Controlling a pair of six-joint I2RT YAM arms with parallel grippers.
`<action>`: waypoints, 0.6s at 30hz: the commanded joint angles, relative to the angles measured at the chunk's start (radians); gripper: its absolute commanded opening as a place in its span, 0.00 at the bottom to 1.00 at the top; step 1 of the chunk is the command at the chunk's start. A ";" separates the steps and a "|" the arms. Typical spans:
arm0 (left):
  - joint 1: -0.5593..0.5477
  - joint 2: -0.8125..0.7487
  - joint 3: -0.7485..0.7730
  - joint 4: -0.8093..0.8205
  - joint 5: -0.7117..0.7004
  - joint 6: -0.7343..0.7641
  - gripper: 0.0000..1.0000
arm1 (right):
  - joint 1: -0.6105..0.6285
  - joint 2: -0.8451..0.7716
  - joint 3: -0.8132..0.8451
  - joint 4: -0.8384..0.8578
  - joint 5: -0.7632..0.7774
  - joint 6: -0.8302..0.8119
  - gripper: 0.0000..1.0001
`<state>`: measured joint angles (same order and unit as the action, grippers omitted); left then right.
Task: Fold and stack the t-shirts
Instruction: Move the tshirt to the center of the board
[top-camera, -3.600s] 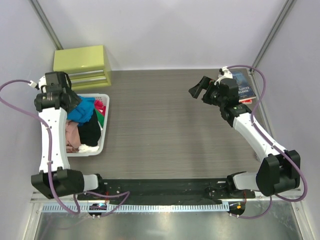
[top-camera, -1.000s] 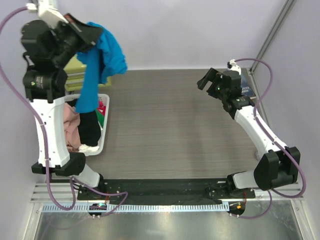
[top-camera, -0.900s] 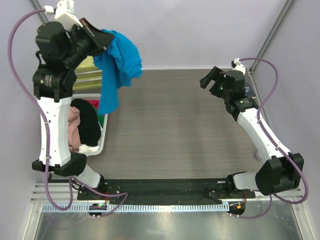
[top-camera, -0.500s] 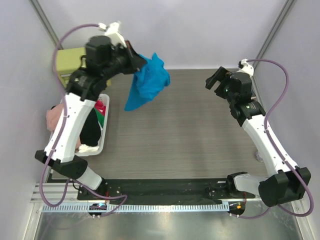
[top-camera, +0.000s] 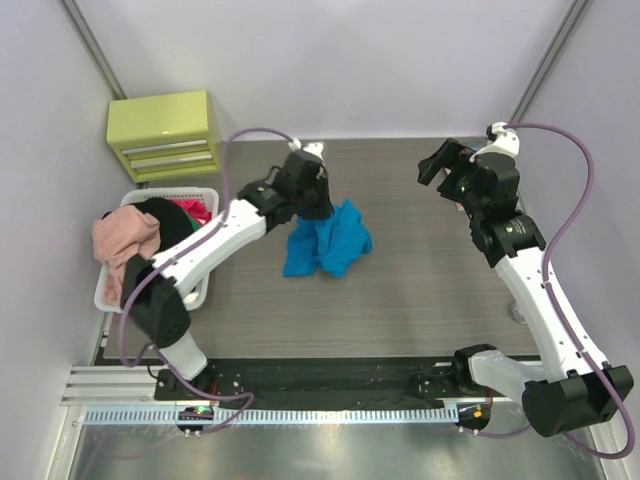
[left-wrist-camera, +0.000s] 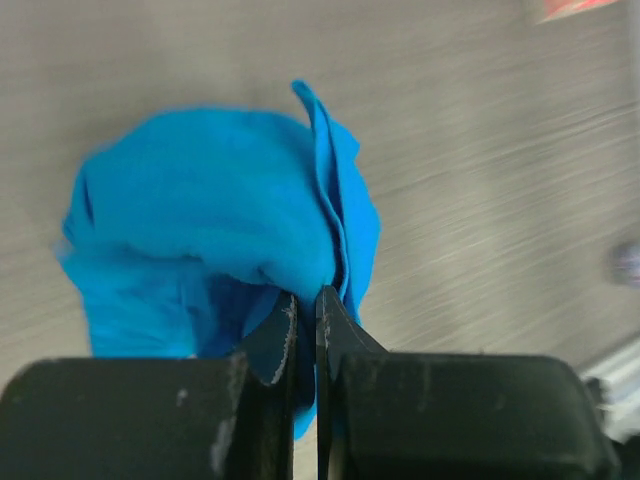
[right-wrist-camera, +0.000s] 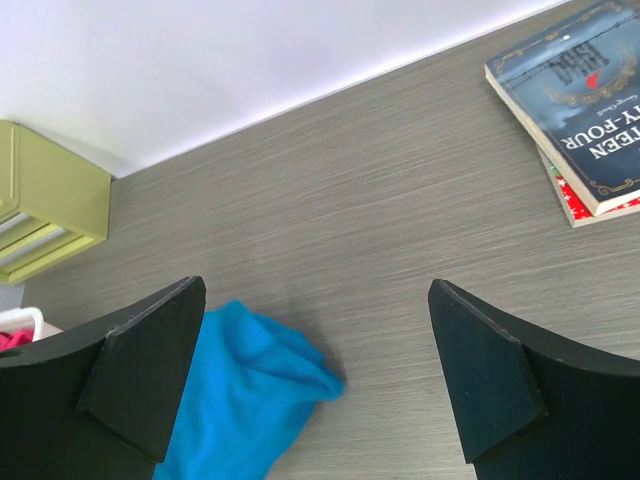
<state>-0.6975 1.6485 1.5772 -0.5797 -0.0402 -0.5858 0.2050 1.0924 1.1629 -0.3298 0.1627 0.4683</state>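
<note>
Mid-surface (top-camera: 420, 300), a little toward 9 o'clock from centre, you have the turquoise t-shirt (top-camera: 328, 243) hanging crumpled in a loose bunch from the left hand, unfolded. The left hand (top-camera: 316, 203) sits at the bunch's far edge, at its 12 o'clock. In the left wrist view the left hand (left-wrist-camera: 305, 300) has its fingers pressed together on a raised fold of the turquoise t-shirt (left-wrist-camera: 200, 230), which bunches out just beyond the tips. At 9 o'clock, on the surface's left edge, the white basket (top-camera: 103, 296) holds the others: a pink t-shirt (top-camera: 125, 237) draped over its left rim, a black t-shirt (top-camera: 165, 215) beside that, and a bit of red cloth (top-camera: 197, 208) at the far end. At 2 o'clock your right hand (top-camera: 445, 165) hangs above the surface with fingers spread wide, clamped on nothing and well apart from the bunch. At 11 o'clock, in the far corner, stands a yellow-green drawer unit (top-camera: 165, 135). The right wrist view has stacked books (right-wrist-camera: 580, 110) at its 1 o'clock.
</note>
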 joint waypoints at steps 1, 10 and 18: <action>-0.068 0.141 -0.156 0.162 -0.139 -0.109 0.00 | -0.003 -0.009 -0.080 0.018 -0.089 -0.007 1.00; -0.102 0.356 -0.168 0.190 -0.112 -0.183 0.00 | -0.003 -0.002 -0.213 0.025 -0.147 0.026 1.00; -0.102 0.314 -0.143 0.162 -0.122 -0.180 0.00 | -0.001 0.041 -0.224 0.032 -0.225 0.017 1.00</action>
<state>-0.7986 1.9980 1.4200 -0.3996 -0.1307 -0.7559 0.2054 1.1137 0.9348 -0.3401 -0.0074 0.4877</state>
